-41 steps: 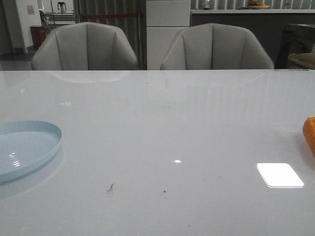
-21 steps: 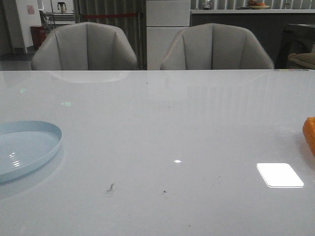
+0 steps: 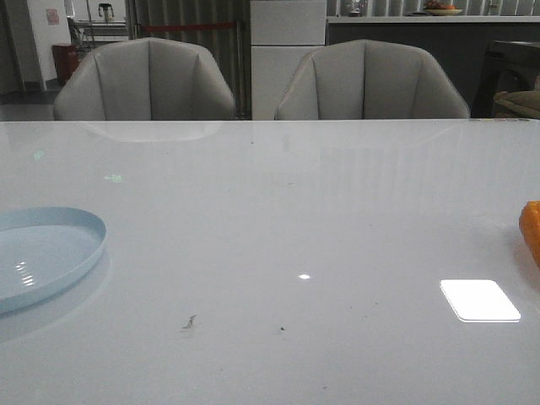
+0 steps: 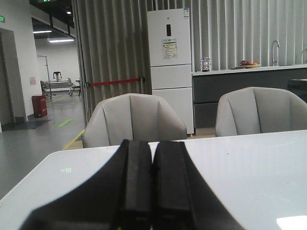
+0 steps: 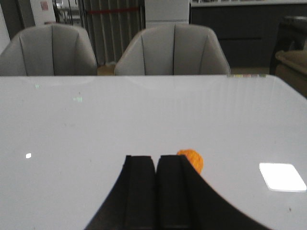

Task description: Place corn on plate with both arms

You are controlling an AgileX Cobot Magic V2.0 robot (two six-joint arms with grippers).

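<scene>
The pale blue plate lies at the table's left edge, partly cut off by the front view. The orange corn shows only as a sliver at the right edge of that view. In the right wrist view the corn peeks out just beyond one finger of my right gripper, whose black fingers are pressed together with nothing between them. My left gripper is likewise shut and empty, held above the table; the plate does not show in its view. Neither gripper appears in the front view.
The glossy white table carries a bright square reflection near the corn and small dark specks. Two grey chairs stand behind the far edge. A white fridge is further back.
</scene>
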